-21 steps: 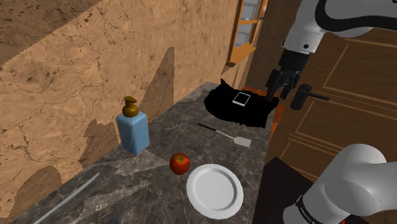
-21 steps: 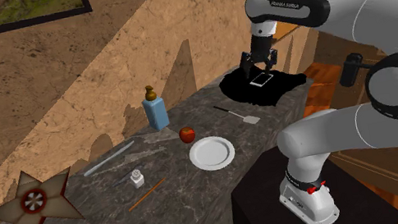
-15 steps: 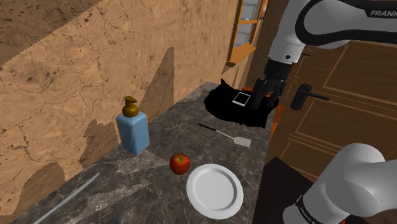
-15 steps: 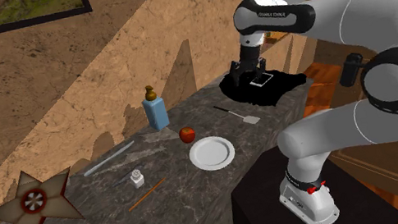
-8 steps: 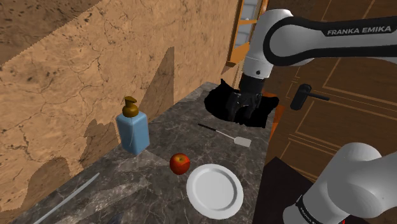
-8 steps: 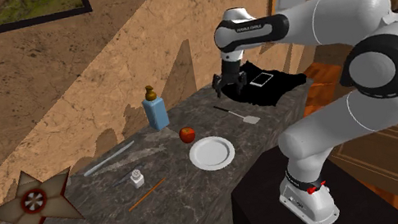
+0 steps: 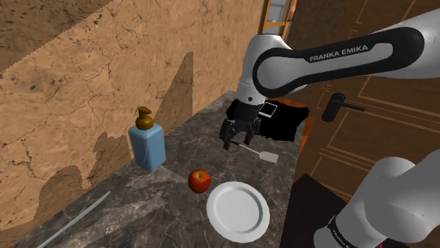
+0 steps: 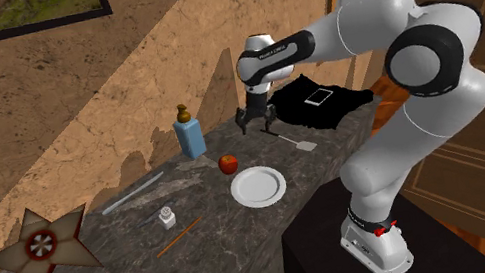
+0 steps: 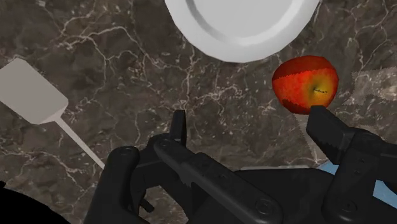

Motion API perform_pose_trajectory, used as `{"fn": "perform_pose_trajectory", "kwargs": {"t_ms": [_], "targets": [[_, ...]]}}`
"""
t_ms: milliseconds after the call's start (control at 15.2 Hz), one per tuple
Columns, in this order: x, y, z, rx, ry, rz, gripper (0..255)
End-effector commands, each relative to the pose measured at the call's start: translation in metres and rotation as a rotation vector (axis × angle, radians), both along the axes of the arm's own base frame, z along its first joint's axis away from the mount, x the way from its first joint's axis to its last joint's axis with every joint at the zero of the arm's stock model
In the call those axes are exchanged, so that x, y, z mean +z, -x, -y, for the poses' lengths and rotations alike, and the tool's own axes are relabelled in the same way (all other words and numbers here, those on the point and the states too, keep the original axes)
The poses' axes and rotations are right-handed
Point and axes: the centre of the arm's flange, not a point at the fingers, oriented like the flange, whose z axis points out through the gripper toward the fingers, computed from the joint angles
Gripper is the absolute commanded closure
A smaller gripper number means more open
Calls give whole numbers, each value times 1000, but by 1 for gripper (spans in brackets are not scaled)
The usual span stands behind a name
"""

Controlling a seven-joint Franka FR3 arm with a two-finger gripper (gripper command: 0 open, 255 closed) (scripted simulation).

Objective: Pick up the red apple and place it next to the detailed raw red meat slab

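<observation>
Nearest the stand (image 8: 370, 241), on the dark marbled tabletop (image 7: 183, 141), lies a white plate (image 7: 238, 210). The red apple (image 7: 199, 181) sits upright just beside the plate's rim, between the plate and a blue soap bottle (image 7: 147, 144) that stands by the wall. Beyond the apple lies a pale spatula (image 7: 268, 156), and the end effector (image 7: 235, 142) hangs above its thin handle, pointing down at the tabletop.

The wrist view makes the end effector's (image 9: 248, 118) state plain: its two black fingers (image 9: 180, 124) stand well apart with bare marble between them, released and grasping nothing. There the apple (image 9: 305, 84) lies just off one fingertip, not touching it, with the plate (image 9: 242, 25) beyond.

Farther still, a black shape (image 7: 282, 127) with a small white rectangle (image 7: 268, 109) on it covers the tabletop's far end.

The second exterior view adds the tabletop's other end: a small white shaker (image 8: 168, 216), a thin stick (image 8: 178, 236) and a star-shaped ornament (image 8: 41, 247), all well apart from the apple (image 8: 228, 163).
</observation>
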Motion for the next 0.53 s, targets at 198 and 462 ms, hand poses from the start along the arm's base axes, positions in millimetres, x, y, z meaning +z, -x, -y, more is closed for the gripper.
{"fn": "perform_pose_trajectory", "kwargs": {"t_ms": [198,462], "targets": [[-38,-26,-47,3,-11,-9,0],[-67,-46,-86,7,-18,-16,0]]}}
